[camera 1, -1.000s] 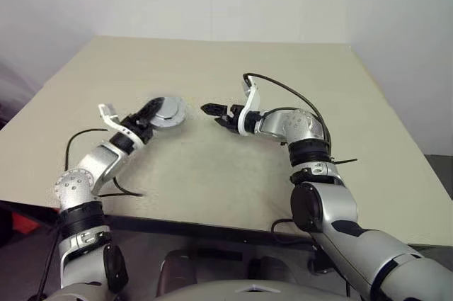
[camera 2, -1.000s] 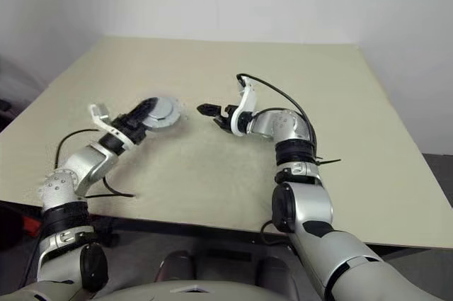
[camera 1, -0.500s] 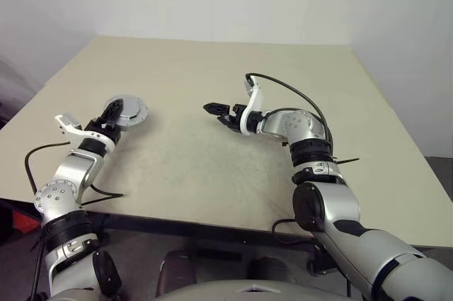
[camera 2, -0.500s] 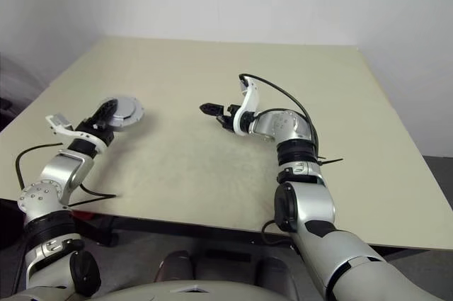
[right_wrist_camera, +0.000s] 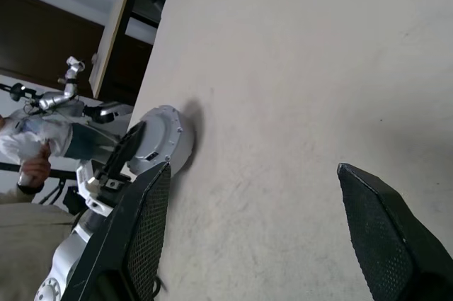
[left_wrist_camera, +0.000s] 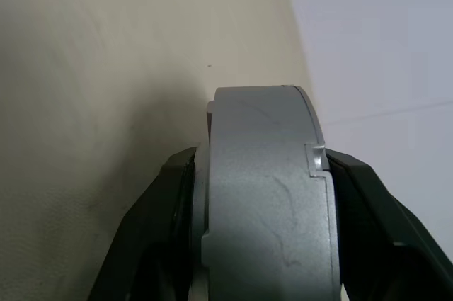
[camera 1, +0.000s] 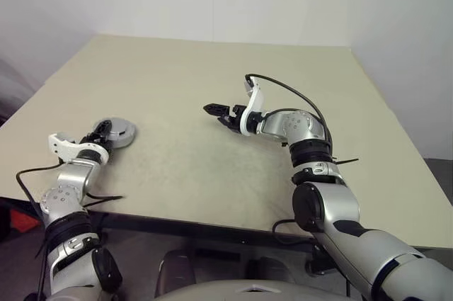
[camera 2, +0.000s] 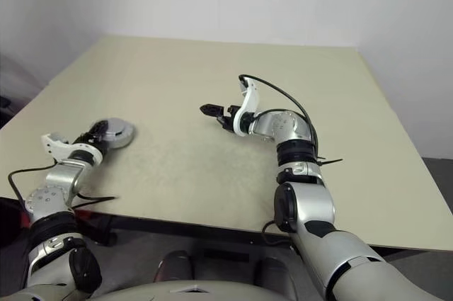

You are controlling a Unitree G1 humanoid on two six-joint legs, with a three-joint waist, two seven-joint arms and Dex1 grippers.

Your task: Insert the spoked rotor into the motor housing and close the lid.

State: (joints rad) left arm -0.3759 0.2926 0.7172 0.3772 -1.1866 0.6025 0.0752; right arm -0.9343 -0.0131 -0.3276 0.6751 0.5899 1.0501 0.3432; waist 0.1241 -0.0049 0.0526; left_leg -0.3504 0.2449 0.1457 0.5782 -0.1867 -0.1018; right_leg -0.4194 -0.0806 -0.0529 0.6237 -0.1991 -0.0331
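Observation:
My left gripper (camera 1: 106, 129) is shut on the rim of the round squat silver-grey motor housing (camera 1: 119, 132), near the table's left front corner. The housing is low over the tabletop; I cannot tell if it touches. In the left wrist view the black fingers (left_wrist_camera: 159, 209) clamp both sides of the housing (left_wrist_camera: 262, 145). Its plain silver face is up, and the windings are hidden. The spoked rotor and the lid are out of view. My right gripper (camera 1: 211, 110) hovers open and empty over the table's middle, pointing left toward the housing (right_wrist_camera: 164, 138).
The beige table (camera 1: 233, 166) has its front edge close below both arms and its left edge just beyond the housing. A black cable (camera 1: 99, 198) loops off the left arm at the front edge. A person (right_wrist_camera: 25, 152) stands beyond the table's left side.
My left gripper has carried the housing leftward and down, from the table's middle toward the left front corner. The right gripper has stayed still and open.

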